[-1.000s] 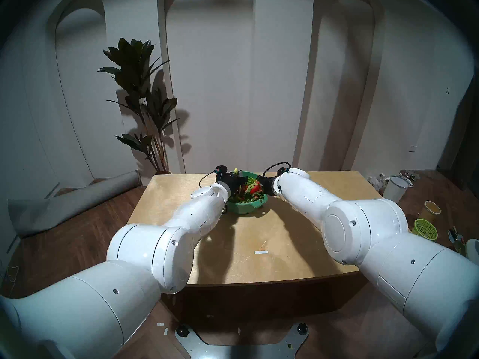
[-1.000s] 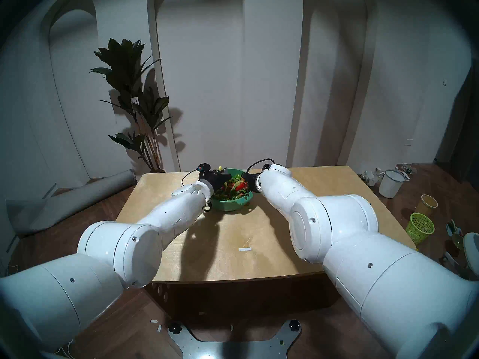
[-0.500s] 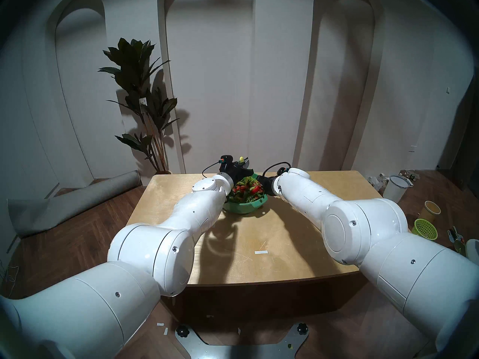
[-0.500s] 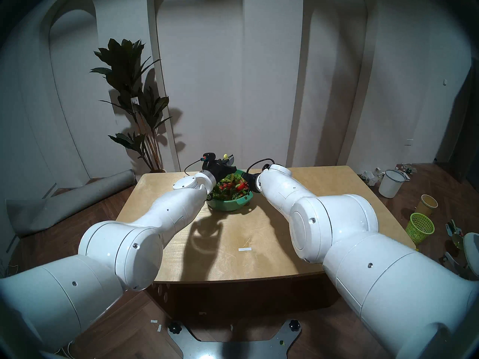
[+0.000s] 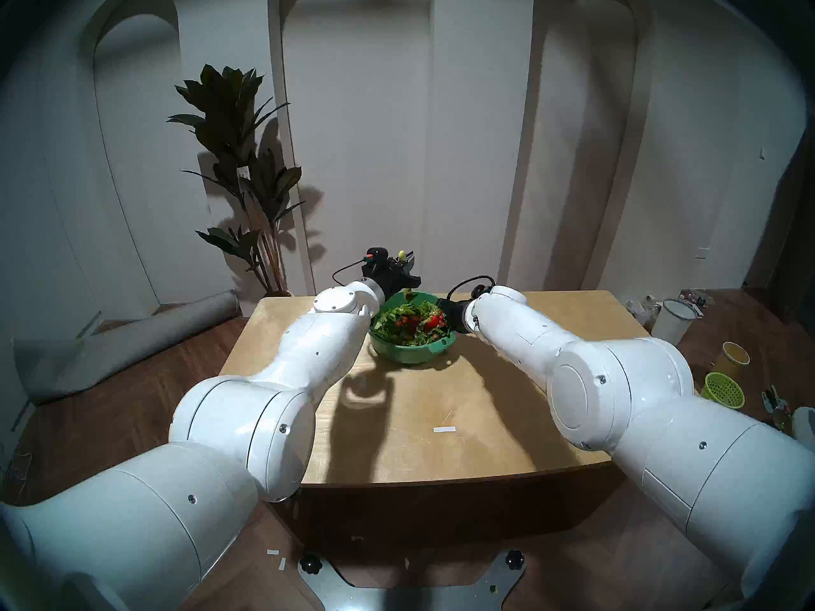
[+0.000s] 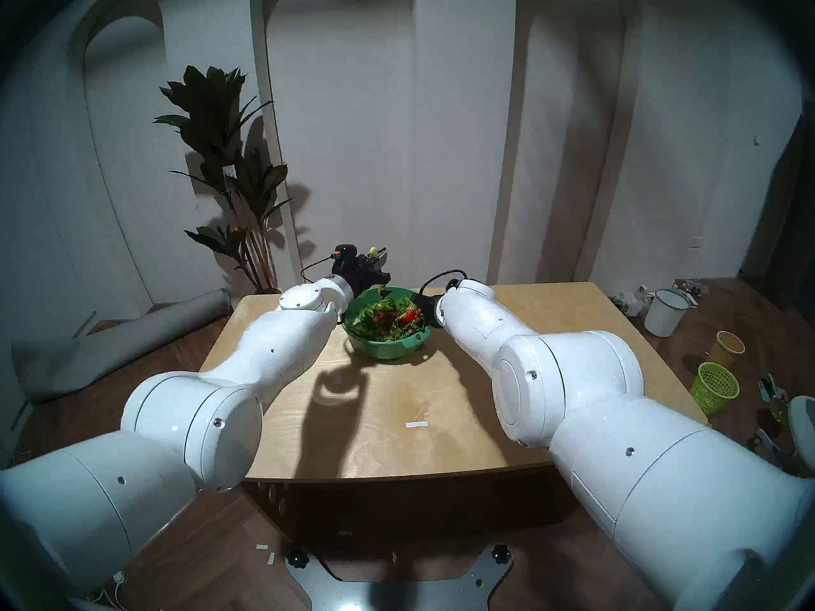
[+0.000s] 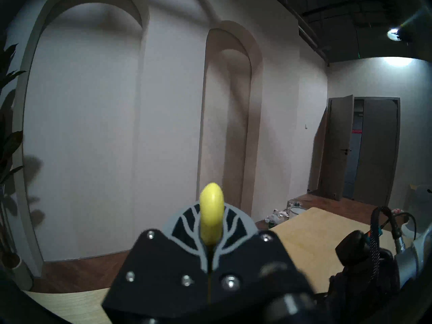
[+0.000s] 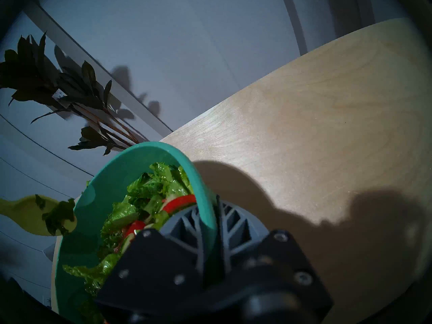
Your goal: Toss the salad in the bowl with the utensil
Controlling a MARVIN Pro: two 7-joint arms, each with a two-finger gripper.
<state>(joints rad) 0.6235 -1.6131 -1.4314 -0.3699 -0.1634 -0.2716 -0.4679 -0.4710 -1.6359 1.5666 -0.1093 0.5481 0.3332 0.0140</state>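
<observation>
The teal-green bowl (image 5: pixel 412 354) stands at the table's far middle, filled with salad (image 5: pixel 412 323) of lettuce and red tomato. My right gripper (image 8: pixel 210 223) is shut on the bowl's rim (image 8: pixel 145 148) at its right side, one finger inside and one outside. My left gripper (image 7: pixel 211 223) is shut on the handle of the yellow-green utensil (image 7: pixel 211 213) and is raised above the bowl's far left rim. The utensil's spoon end (image 8: pixel 28 213) hangs clear of the salad with a dark lettuce leaf clinging to it.
A strip of white tape (image 5: pixel 444 429) lies on the wooden table (image 5: pixel 507 398). A potted plant (image 5: pixel 242 178) and a rolled grey mat (image 5: pixel 123 345) are at back left. On the floor at right stand a white bucket (image 5: pixel 674 321), a yellow cup (image 5: pixel 734 354) and a lime mesh basket (image 5: pixel 723 389).
My left arm has lifted the utensil up out of the salad. The right gripper and the bowl have stayed put.
</observation>
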